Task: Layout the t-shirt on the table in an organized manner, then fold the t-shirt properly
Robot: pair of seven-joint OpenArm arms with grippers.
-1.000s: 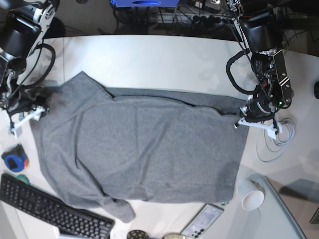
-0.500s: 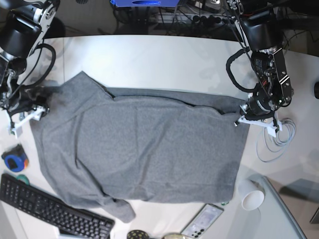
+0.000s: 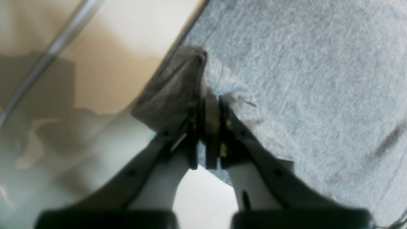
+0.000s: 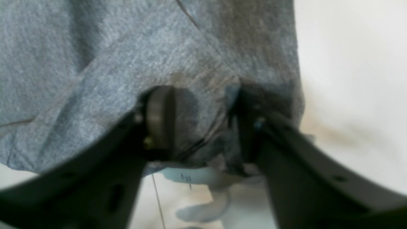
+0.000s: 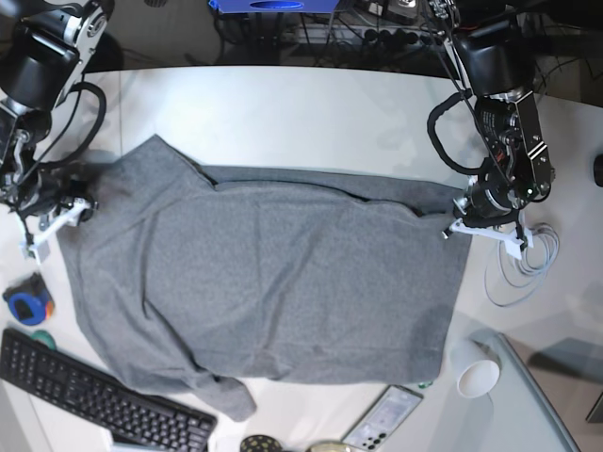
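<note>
A grey t-shirt [image 5: 264, 273] is lying spread across the middle of a white table [image 5: 301, 113], with two robot arms working at opposite edges of the cloth. The left gripper [image 3: 208, 105] is pinching a fold at the shirt's edge, its jaws pressed together on the fabric. The right gripper [image 4: 198, 117] is straddling a bunched ridge of cloth at the other edge, its jaws standing partly apart with fabric between them; whether they are actually gripping it cannot be told. Bare tabletop is stretching wide along the far side of the shirt, giving open room there. The near side is crowding in: a black keyboard [image 5: 99, 395] is sitting just off one lower corner of the shirt, a phone [image 5: 382, 417] is lying near the hem, and a white paper cup [image 5: 476, 374] is standing upright close by, its inside not visible. A coil of pale cable [image 5: 518, 268] is lying beside the left arm, and a small blue object [image 5: 26, 303] is sitting near the right arm.
</note>
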